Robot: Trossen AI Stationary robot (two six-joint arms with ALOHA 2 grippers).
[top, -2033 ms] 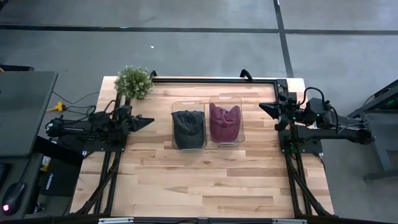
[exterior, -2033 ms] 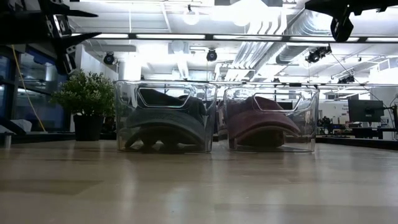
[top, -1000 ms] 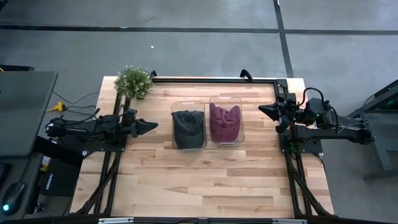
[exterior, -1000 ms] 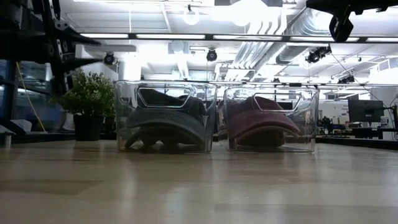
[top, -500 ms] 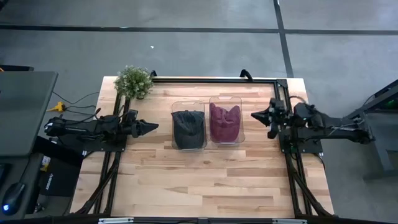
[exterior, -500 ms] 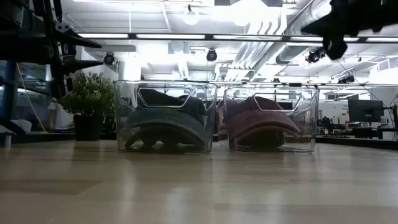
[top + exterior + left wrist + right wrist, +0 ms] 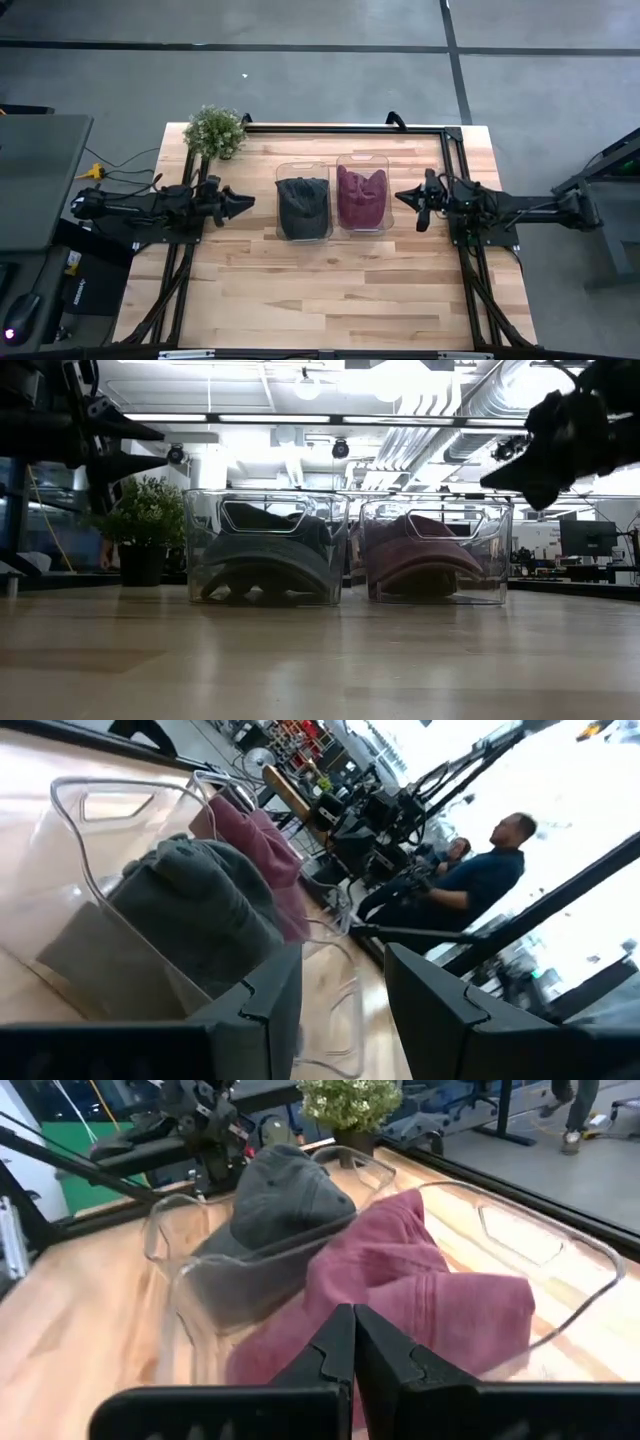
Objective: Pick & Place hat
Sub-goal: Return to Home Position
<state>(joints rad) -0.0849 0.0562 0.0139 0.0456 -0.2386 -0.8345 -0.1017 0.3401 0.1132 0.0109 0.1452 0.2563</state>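
Note:
A dark grey hat lies in the left clear bin. A maroon hat lies in the right clear bin; the two bins stand side by side at the table's middle. My left gripper hovers open to the left of the grey hat's bin, pointing level at it. My right gripper hangs shut just right of the maroon hat's bin, above the table, aimed at the maroon hat. Neither gripper touches anything.
A small potted plant stands at the table's far left corner. A black frame rail runs along the far edge. The wooden tabletop stretches bare toward the near edge. People sit in the room behind.
My right gripper has come down and moved toward the table's left, up to the maroon hat's bin, rolling a little as it went; it stays shut. The hats and bins have not moved.

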